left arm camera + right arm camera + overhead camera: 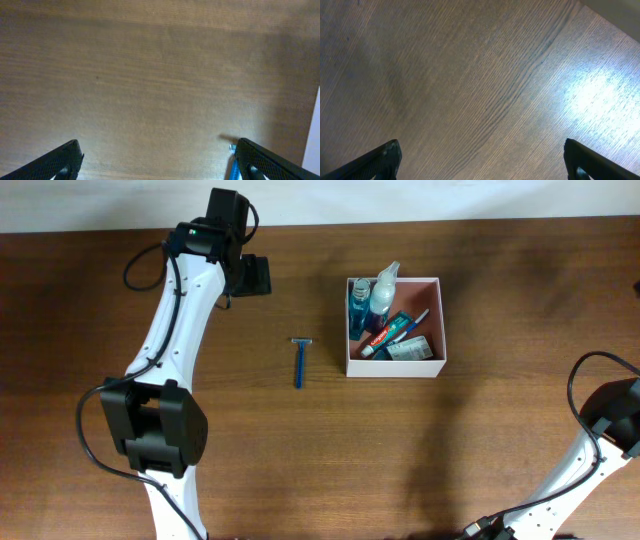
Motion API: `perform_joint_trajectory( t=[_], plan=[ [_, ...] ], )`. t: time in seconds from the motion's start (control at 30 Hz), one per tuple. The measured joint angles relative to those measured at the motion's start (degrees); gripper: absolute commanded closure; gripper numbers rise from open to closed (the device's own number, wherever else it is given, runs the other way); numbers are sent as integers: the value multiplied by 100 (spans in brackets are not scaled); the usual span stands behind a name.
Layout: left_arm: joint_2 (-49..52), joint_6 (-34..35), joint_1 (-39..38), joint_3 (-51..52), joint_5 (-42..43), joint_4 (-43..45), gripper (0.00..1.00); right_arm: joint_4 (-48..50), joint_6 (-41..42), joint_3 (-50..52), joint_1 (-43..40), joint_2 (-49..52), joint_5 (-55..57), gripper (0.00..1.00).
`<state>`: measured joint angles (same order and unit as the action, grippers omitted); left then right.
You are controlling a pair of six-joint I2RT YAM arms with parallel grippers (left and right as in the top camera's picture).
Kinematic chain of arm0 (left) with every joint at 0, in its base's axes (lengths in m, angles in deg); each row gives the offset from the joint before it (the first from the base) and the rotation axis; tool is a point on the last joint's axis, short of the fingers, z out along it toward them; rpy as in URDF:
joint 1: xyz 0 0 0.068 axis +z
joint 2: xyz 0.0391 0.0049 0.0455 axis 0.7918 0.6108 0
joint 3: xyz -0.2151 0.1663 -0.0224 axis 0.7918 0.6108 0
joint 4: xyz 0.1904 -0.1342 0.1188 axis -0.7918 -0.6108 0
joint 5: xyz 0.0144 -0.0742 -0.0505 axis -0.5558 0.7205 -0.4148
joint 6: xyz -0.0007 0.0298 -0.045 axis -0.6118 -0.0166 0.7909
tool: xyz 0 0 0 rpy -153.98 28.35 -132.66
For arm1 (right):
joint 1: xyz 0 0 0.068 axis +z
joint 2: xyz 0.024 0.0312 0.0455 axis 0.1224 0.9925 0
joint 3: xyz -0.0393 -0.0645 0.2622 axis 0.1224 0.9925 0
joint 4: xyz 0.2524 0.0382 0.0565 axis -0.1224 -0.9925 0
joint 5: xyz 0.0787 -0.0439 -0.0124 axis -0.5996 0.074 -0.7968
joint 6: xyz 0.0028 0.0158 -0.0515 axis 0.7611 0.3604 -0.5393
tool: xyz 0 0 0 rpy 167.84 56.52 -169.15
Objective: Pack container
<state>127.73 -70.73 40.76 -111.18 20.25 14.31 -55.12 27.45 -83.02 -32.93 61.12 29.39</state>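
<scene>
The container point(395, 367) is a square white box with a pinkish inside, right of the table's centre. It holds two bottles point(372, 298), a toothpaste tube point(388, 333), a toothbrush and a small carton point(410, 349). A blue razor point(298, 362) lies on the wood to its left. My left gripper point(254, 275) is open and empty, up and to the left of the razor. In the left wrist view point(160, 165) the razor's head point(232, 160) peeks beside the right finger. My right gripper point(480, 160) is open over bare wood.
The right arm point(612, 412) sits at the table's right edge, far from the box. A white strip, likely the container's wall point(316, 135), shows at the right edge of the left wrist view. The table's far edge meets a white wall at the top.
</scene>
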Motion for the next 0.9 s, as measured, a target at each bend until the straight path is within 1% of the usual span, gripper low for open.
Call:
perform_joint_trajectory(
  t=[0.1,0.17,0.27,0.77,0.9],
  plan=[
    [0,0,0,-4,-92,251,1,0,0,0,0,0,0,1],
    [0,2,0,-7,-140,632,1,0,4,0,0,0,0,1],
    [-4,4,0,-11,-164,857,1,0,0,0,0,0,0,1],
    [-9,2,0,-11,-166,931,1,0,-2,0,0,0,0,1],
    [-9,2,0,-9,-323,979,1,0,0,0,0,0,0,1]
  ],
)
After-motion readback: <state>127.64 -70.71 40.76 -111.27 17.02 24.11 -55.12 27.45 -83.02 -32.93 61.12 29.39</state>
